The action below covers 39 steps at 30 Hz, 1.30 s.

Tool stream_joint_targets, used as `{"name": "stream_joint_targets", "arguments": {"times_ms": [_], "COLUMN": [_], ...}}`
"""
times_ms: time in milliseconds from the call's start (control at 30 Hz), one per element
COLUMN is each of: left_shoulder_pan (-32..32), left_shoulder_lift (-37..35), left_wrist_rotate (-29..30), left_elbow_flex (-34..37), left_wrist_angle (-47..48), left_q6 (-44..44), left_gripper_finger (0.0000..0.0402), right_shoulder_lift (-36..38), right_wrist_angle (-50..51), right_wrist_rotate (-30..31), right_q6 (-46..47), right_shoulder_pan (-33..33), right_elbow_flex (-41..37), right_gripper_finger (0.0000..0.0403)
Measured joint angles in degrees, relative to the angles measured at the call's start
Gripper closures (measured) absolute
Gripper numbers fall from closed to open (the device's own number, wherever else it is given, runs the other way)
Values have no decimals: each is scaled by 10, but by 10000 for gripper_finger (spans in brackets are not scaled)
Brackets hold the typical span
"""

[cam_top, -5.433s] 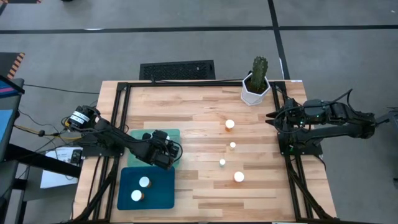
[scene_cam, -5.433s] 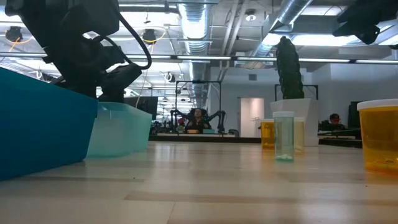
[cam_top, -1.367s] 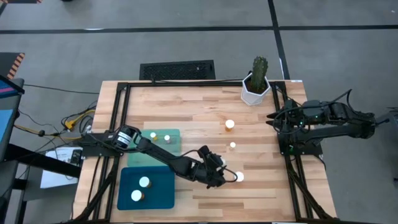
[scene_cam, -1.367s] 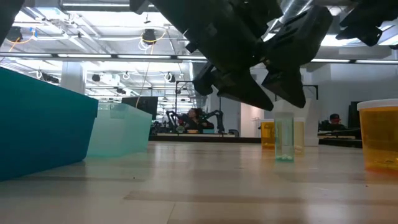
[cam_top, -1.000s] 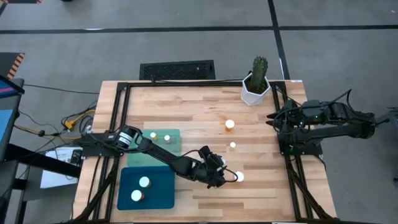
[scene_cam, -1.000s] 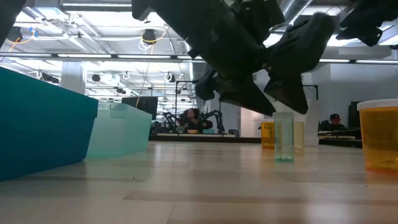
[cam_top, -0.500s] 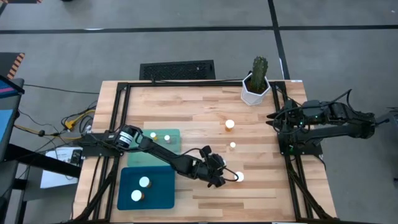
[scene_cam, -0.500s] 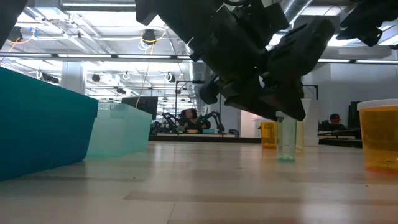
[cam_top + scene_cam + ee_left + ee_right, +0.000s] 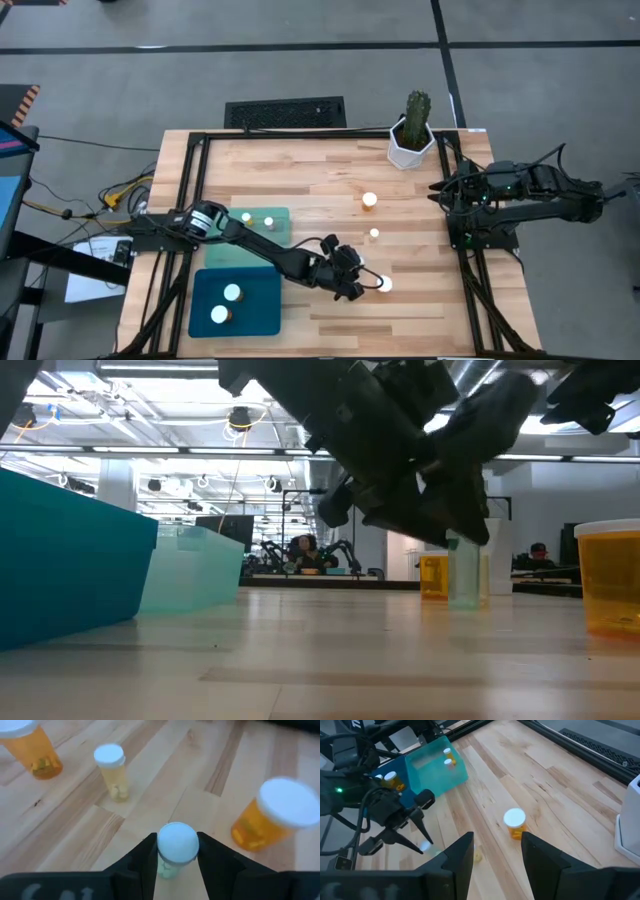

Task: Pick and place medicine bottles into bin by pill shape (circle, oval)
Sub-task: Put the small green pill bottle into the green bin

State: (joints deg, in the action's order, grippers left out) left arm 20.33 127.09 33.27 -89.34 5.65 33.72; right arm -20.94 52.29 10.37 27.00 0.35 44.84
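In the dark bin (image 9: pixel 262 312), at 7 o'clock on the worktop (image 9: pixel 300 170): two amber bottles (image 9: pixel 232 293) with round white caps. In the pale bin (image 9: pixel 228 254) just beyond it, translucent plastic: two smaller ones.

Near 5 o'clock, left hand (image 9: pixel 352 278) pinching a narrow bottle (image 9: pixel 177 841), one dark finger pressed on each side of its cap. Body clear and pale, small pills at the bottom. Just beside it, a wide bottle (image 9: pixel 384 284), orange and upright. Two more standing apart toward 1 o'clock.

Light planked wood with visible grain, framed by black rails. At 1 o'clock, a white faceted pot (image 9: pixel 410 150) with a green cactus (image 9: pixel 417 108).

Right hand (image 9: pixel 437 188) at 3 o'clock, spread, holding nothing.
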Motion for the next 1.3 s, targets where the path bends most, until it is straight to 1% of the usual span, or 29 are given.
{"name": "stream_joint_targets", "arguments": {"times_ms": [133, 300, 667, 833, 1100, 1233, 1300], "left_shoulder_pan": [3, 3, 0, 4, 33, 62, 82], "left_shoulder_lift": [-15, -53, -172, -223, -282, -304, -310], "left_wrist_rotate": [1, 10, 62, 79, 111, 137, 157], "left_elbow_flex": [0, 0, 0, -1, -1, -1, -1], "left_wrist_angle": [-2, 16, 151, 222, 363, 444, 500], "left_q6": [14, 13, 16, 40, 130, 204, 258], "left_gripper_finger": [287, 287, 287, 287, 287, 287, 287], "right_shoulder_lift": [0, 0, 0, 0, 0, 0, 0], "right_wrist_angle": [0, 0, 0, -1, -2, -2, -2], "right_wrist_rotate": [0, 0, 0, 0, 0, 0, 0], "right_q6": [0, 0, 0, 0, 0, 0, 0], "right_shoulder_pan": [0, 0, 0, 0, 0, 0, 0], "right_elbow_flex": [0, 0, 0, 0, 0, 0, 0], "right_gripper_finger": [228, 228, 228, 228, 228, 228, 228]}}
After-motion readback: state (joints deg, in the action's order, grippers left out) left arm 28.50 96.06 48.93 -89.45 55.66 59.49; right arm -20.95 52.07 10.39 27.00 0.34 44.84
